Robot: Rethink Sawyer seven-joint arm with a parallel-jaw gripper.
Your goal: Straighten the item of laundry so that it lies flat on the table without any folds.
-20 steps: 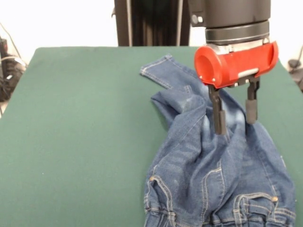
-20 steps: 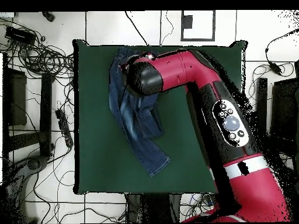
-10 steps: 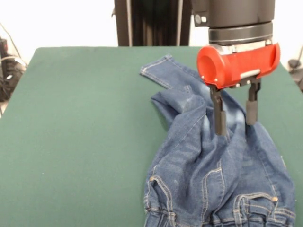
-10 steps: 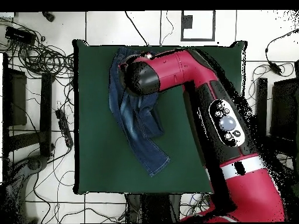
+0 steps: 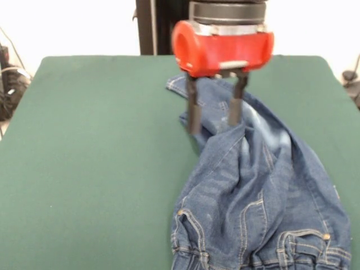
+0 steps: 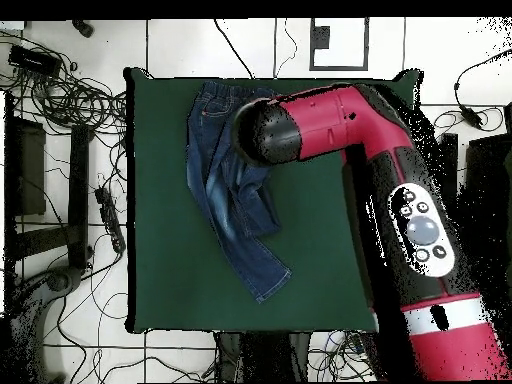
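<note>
The gripper (image 5: 214, 118) is held with jaws wide apart over the folded-over leg of the jeans (image 5: 264, 191), bunched toward one side of the table (image 5: 84, 140), probably so that the fold can be grasped.

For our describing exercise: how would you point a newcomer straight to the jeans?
Start at the big dark green table. The jeans lie crumpled on its right part in the front view, under the red and black pincer. They are the only cloth there: blue denim, tan stitching, faded pale patches.
</note>
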